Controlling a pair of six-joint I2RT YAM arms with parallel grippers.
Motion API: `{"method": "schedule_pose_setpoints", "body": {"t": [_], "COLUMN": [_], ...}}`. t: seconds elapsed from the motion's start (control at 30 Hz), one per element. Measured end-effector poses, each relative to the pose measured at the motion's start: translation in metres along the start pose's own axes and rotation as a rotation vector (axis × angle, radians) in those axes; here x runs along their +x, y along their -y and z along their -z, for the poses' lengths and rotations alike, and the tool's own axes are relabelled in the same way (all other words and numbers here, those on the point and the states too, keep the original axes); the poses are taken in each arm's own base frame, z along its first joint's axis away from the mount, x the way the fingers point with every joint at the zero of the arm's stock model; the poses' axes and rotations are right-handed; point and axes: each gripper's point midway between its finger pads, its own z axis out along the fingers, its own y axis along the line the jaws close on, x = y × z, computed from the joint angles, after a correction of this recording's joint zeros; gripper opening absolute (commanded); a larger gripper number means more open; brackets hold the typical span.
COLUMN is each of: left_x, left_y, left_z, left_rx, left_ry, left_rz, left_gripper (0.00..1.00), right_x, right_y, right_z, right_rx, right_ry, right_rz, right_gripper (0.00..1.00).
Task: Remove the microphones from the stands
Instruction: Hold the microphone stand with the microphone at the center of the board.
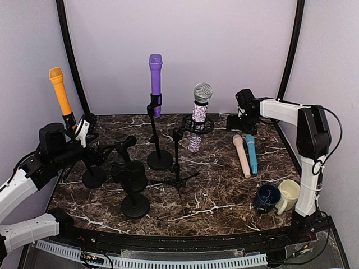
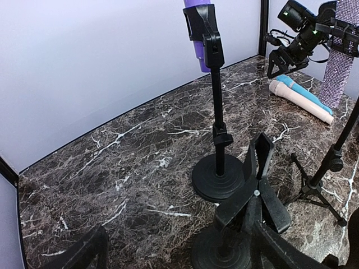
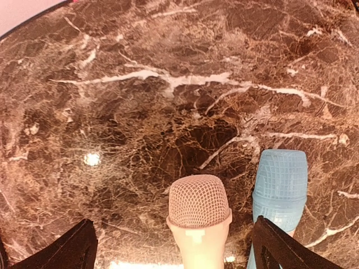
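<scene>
– Overhead, we see the beige microphone lying free, flat on the table, just beside the blue microphone. Its long axis runs near-to-far, with the mesh head toward the far edge, under the right gripper.

– And the hazard, as we judge it?

– A round body rolls. Should that gripper drag a finger on leaving, we reckon the beige one could knock into its blue neighbour. At left, the left gripper hovers by the orange microphone, which is upright among crowded stands. A careless sweep there could topple one.

– Left wrist view?

– We find its fingers spread, with nothing we can see between them. The purple microphone stands clipped upright ahead.

– Right wrist view?

– Its fingers stand wide, clear of the beige head on both sides: released, not grasping. The head points up the frame, away from the wrist. The blue head lies parallel alongside, with a gap between them.
</scene>
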Motion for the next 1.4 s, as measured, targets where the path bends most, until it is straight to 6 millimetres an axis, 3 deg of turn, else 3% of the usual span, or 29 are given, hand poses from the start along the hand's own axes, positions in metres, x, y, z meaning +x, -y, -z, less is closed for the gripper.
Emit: {"method": "schedule_pose_setpoints", "body": {"t": [0.13,0.33,0.5,0.67,0.97,1.27,1.4], "left_x": [-0.008,-0.054,-0.098,-0.122,-0.147,-0.145,-0.136], "left_y": [-0.002,-0.009,-0.009,0.004,0.085,0.156,0.17], "left_z": [0.002,0.009,0.021,0.029,0.011,-0.017,-0.038], "left_rx": [-0.005,-0.015,0.008,0.076,0.303,0.454,0.474], "left_ry": [0.008,0.05,0.102,0.129,0.085,0.038,0.007], "left_rz": [0.002,0.004,0.004,0.017,-0.044,-0.06,-0.045], "left_gripper": [0.89,0.88,0.85,0.82,0.81,0.81,0.82], "right_x": [-0.011,-0.018,-0.008,0.008,0.049,0.092,0.099], "right_y": [-0.005,-0.006,-0.004,-0.007,-0.029,-0.048,-0.055], "right_z": [0.025,0.057,0.083,0.106,0.134,0.134,0.138], "right_rx": [-0.037,-0.076,-0.112,-0.198,-0.382,-0.49,-0.545], "right_ry": [0.048,0.104,0.131,0.16,0.181,0.166,0.177], "right_rz": [-0.009,-0.016,-0.025,-0.033,0.01,0.024,0.007], "right_gripper": [0.98,0.98,0.98,0.98,0.98,0.98,0.98]}}
